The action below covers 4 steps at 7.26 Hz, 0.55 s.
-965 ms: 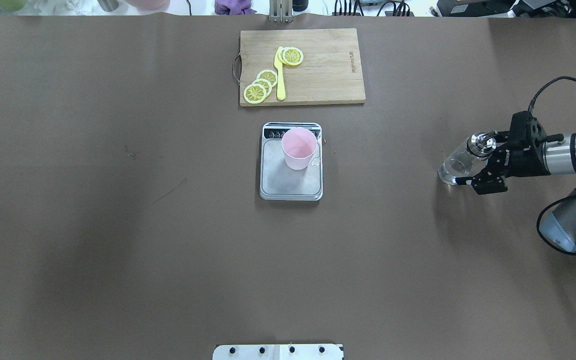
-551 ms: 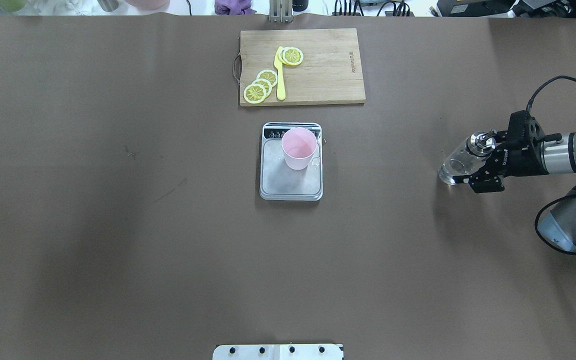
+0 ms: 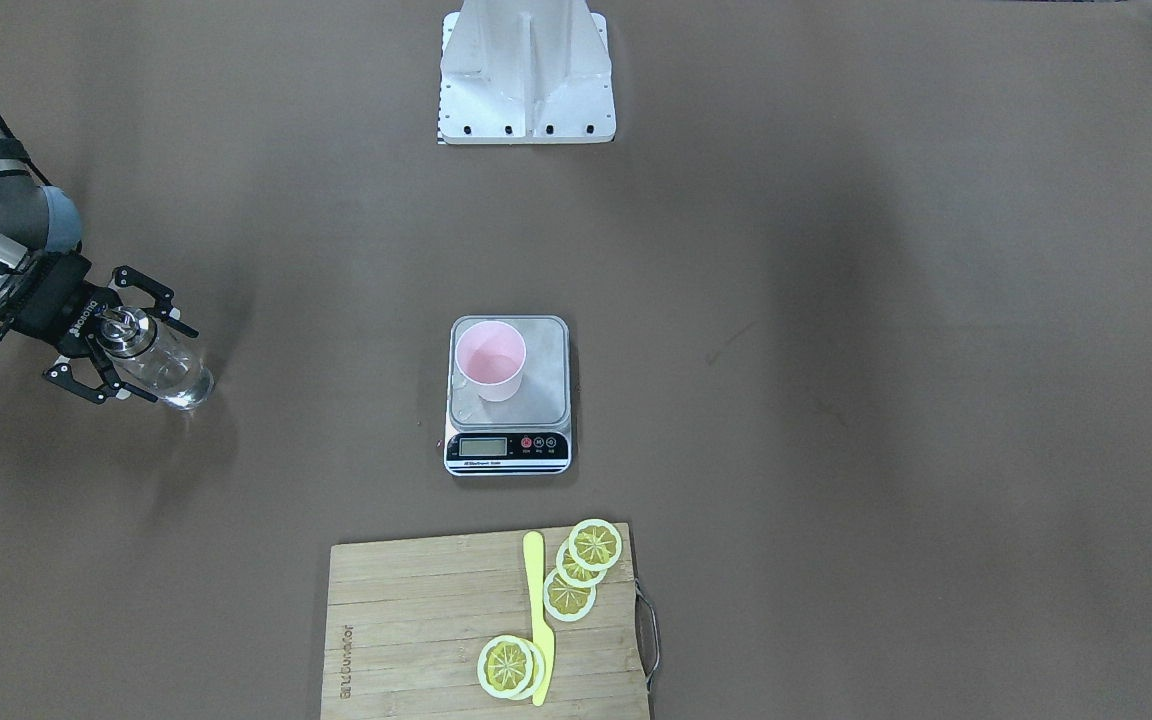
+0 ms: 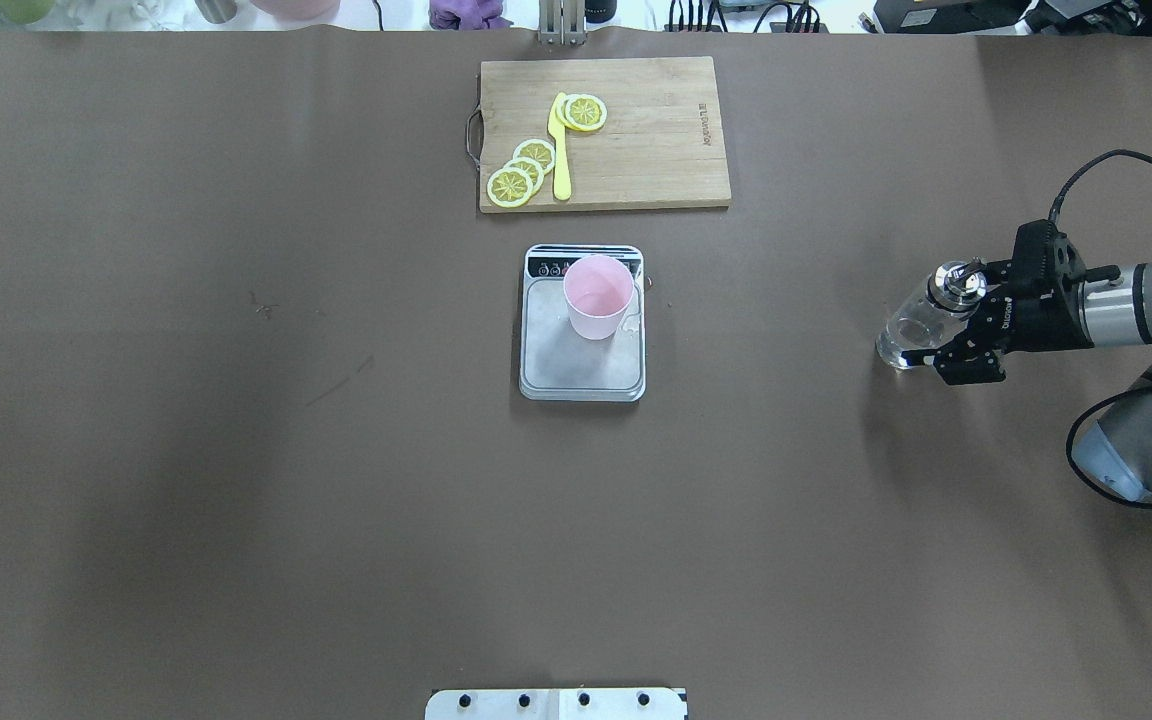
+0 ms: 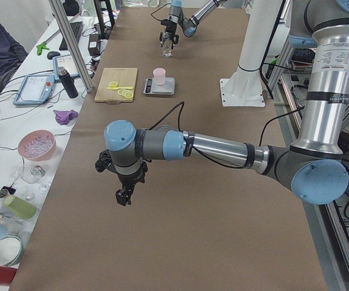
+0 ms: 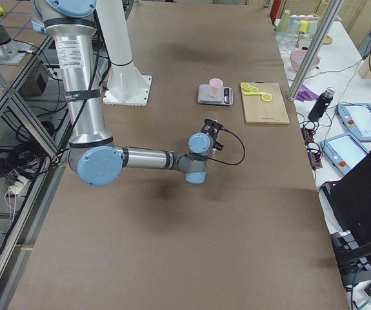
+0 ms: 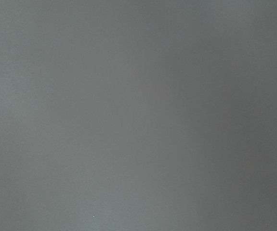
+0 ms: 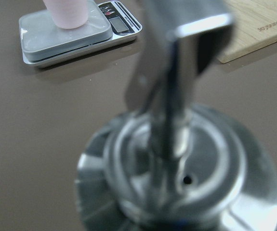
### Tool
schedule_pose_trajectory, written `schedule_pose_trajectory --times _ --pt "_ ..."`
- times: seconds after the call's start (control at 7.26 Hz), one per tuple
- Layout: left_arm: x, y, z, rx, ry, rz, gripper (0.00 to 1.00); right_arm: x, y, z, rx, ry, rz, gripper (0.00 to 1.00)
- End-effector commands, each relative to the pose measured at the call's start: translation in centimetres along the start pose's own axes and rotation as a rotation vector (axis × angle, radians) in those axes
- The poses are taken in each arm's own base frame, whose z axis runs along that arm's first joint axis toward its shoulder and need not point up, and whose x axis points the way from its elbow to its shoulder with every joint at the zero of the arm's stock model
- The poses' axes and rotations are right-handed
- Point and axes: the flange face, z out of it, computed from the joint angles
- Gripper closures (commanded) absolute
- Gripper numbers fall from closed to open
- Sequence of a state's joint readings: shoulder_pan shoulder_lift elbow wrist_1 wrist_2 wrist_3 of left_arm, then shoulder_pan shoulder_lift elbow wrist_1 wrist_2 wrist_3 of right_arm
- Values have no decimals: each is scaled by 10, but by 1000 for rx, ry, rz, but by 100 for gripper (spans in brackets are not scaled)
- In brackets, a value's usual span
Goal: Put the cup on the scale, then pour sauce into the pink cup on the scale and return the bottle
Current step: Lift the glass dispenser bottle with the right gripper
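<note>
Overhead exterior: right claw [image 4: 939, 316] spread wide, straddling bottle [image 4: 913, 329], gripping nothing; left claw [image 5: 122, 197] cannot tell.

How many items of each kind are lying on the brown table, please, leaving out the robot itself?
Lemon slices: 5
Yellow knife: 1
Cutting board: 1
Scale: 1
Pink cup: 1
Glass bottle: 1
Total: 10

Brown tabletop [image 4: 236, 450]. Directly on it: scale [image 4: 581, 370] at centre; wooden cutting board [image 4: 656, 160] beyond; glass bottle [image 4: 911, 325] far right; white base plate [image 4: 556, 704] at near edge.
</note>
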State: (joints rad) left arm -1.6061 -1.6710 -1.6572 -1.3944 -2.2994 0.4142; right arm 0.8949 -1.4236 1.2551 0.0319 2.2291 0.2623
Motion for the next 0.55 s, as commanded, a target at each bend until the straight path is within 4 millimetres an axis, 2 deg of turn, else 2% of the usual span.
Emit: schedule_pose_trajectory --times 0.0,0.14,0.41 --pt "0 -1 -1 1 -1 1 2 7 -3 -7 -2 9 -1 99" --pt "1 -1 -1 2 -1 2 2 18 -28 -11 28 15 -13 100" --pt "1 -2 -1 2 -1 2 2 39 -50 -37 46 4 -20 100"
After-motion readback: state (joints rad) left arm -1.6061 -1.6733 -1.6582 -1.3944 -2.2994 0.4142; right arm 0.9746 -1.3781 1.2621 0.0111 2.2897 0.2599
